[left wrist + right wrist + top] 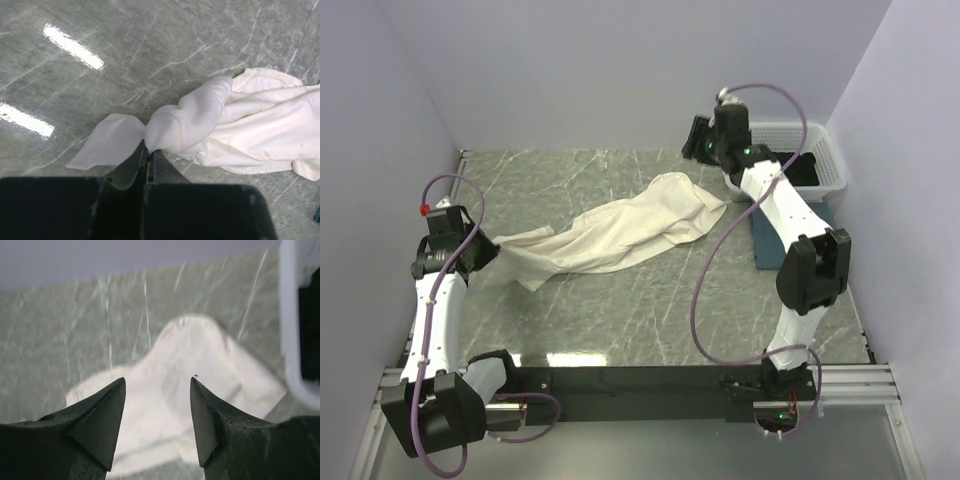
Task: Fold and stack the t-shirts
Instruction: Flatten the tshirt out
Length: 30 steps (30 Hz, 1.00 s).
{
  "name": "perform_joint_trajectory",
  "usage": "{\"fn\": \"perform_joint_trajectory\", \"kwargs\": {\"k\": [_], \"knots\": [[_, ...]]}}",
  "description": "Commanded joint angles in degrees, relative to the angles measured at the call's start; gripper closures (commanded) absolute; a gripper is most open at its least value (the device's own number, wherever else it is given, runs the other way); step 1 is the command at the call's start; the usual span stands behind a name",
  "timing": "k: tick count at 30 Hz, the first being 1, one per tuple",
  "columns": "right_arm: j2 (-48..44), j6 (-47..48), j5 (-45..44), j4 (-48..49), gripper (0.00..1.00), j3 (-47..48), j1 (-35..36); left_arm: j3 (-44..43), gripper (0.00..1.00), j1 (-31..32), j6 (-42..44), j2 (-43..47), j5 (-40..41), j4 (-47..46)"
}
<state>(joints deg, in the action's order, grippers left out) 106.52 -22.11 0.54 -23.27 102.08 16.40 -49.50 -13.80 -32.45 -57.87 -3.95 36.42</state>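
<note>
Cream cloth is what this job is about. 1 shirt (620, 235) lies on the grey surface (620, 330), stretched long from the left side toward the far right. It is bunched and wrinkled, not flat and not folded.

The left jaws are pressed together on 1 end of the shirt, at the left. In the left wrist view, a little flap of cloth sticks out on 1 side of the pinch. The rest of the shirt runs off the other way.

The right jaws are spread wide with nothing between them. They hang over the far end of the shirt, near the white basket (825, 165) in the far right corner. They do not touch the cloth.

Something dark sits in the basket, but it is too hidden to name. A blue thing (767, 245) lies on the surface just beside the basket, partly under the right arm (780, 205). It may be another shirt, but I cannot tell.

I think the job is near its start. The cream shirt has no fold in it, and I see no stack. The shirt must be laid flat, folded and put in a pile. Then any other shirts need the same.
</note>
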Motion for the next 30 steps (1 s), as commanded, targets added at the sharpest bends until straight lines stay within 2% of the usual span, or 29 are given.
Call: {"fn": "perform_joint_trajectory", "kwargs": {"k": [1, 3, 5, 10, 20, 30], "knots": [[-6.3, 3.0, 4.6, 2.0, 0.41, -12.6, 3.9, 0.0, 0.99, -0.2, -0.8, 0.0, -2.1, -3.3], [-7.8, 5.8, 7.5, 2.0, 0.48, -17.2, 7.3, 0.1, 0.99, -0.2, -1.0, -0.1, -2.5, -3.6], [-7.9, 7.5, 6.4, 1.1, 0.53, -21.6, 9.9, 0.1, 0.99, -0.2, -0.8, -0.5, -2.5, -3.6], [-6.4, 8.0, 5.6, 3.7, 0.54, -29.3, 15.7, 0.1, 0.99, -0.2, -0.8, -0.8, -2.3, -3.7], [2.7, 8.1, -3.2, 4.0, 0.48, -25.4, 19.6, 1.0, 0.99, -0.1, -0.8, -0.1, -2.3, -3.5], [9.0, 7.7, -10.5, 1.3, 0.47, -23.4, 22.1, 1.4, 0.99, -0.2, -1.0, 0.3, -2.6, -3.7]]}}
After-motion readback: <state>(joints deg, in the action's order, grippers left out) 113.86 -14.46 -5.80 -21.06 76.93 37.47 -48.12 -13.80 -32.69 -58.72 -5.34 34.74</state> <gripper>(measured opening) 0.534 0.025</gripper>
